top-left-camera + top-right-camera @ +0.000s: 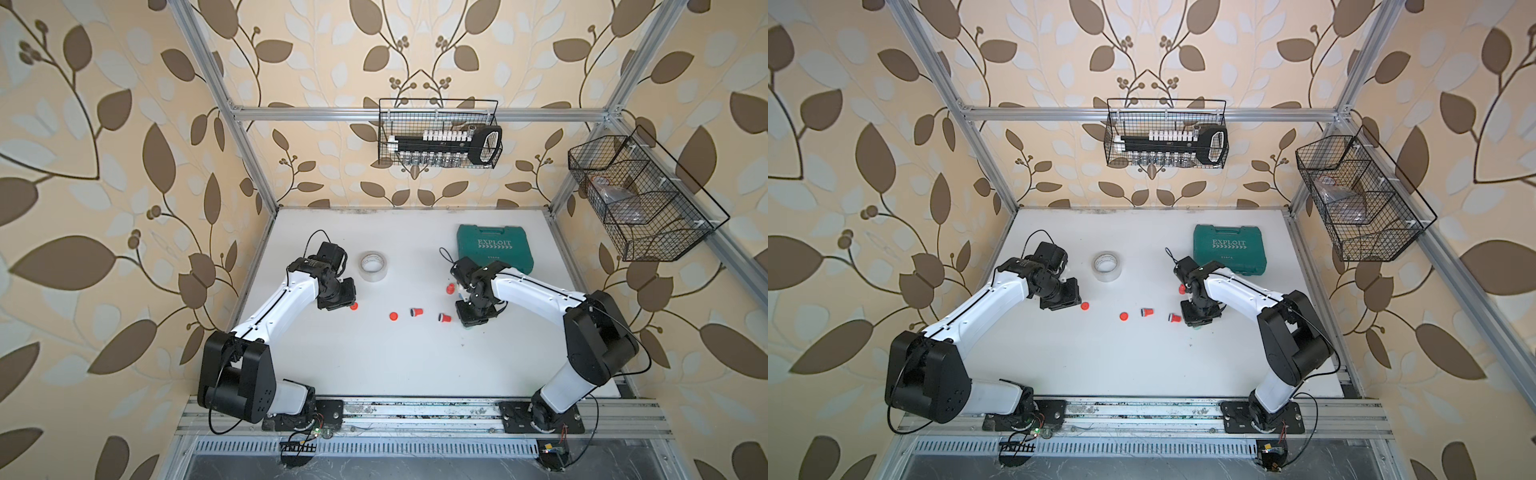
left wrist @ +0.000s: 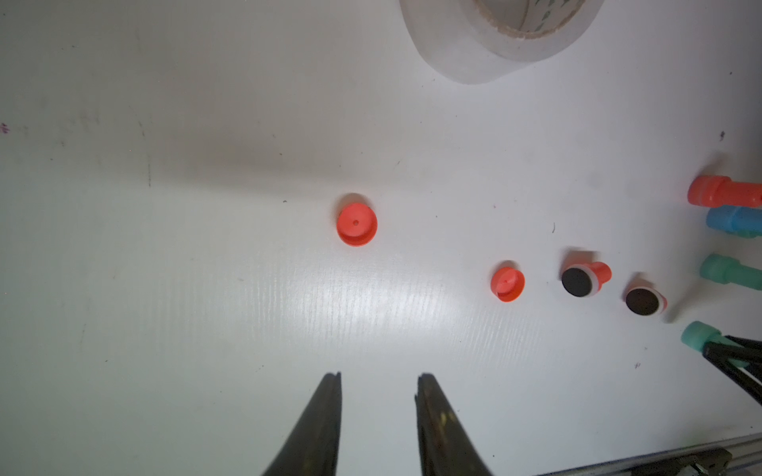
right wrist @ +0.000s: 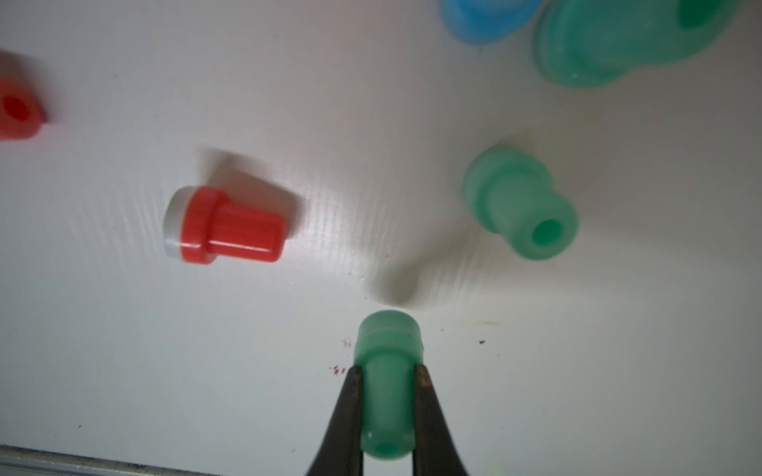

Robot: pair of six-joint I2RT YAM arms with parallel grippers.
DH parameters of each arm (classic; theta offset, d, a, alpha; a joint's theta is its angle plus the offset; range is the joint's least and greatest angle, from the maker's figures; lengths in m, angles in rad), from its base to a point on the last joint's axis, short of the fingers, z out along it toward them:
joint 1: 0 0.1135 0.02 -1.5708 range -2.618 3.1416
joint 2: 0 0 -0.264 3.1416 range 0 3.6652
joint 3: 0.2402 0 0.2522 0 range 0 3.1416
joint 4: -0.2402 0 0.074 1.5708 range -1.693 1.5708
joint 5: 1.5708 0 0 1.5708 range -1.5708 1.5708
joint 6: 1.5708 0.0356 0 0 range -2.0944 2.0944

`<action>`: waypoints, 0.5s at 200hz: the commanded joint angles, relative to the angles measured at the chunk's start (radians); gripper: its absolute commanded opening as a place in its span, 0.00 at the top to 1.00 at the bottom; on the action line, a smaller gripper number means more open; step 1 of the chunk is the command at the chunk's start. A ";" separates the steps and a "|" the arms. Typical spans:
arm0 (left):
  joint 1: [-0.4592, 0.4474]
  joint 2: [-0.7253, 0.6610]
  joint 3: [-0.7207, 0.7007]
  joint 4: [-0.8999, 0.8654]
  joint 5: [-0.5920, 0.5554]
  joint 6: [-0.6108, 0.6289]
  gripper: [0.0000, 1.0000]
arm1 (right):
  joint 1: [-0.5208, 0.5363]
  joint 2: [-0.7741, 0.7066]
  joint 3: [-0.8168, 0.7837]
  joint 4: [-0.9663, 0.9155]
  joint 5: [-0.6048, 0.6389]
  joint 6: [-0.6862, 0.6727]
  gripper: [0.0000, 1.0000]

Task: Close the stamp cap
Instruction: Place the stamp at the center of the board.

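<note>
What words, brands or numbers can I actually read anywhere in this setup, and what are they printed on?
"EXPLOIT": on the lid of the green tool case, above a row of arrowheads.
A smaller line under those arrowheads, on the same lid: too small to read.
Printing inside the core of the tape roll: too blurred to read.
Nothing else legible in any view.

We see the left arm (image 1: 272, 305) and right arm (image 1: 536, 291) in white shells with black joint housings. Thin black cables (image 1: 316, 231) loop off them. Screws dot 2 black base plates (image 1: 330, 411). Dark fingers (image 2: 325, 412) taper.
</note>
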 commanded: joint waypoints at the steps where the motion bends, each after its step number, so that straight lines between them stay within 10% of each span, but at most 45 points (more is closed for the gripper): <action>1: 0.006 -0.008 -0.002 -0.002 0.007 0.024 0.66 | -0.062 0.030 0.018 -0.015 0.001 -0.087 1.00; 56: 0.006 -0.006 -0.001 -0.004 0.008 0.026 0.66 | -0.100 0.090 0.041 0.003 -0.015 -0.113 1.00; 100: 0.006 -0.004 -0.001 -0.002 0.008 0.026 0.65 | -0.101 0.070 0.050 -0.011 -0.013 -0.110 0.78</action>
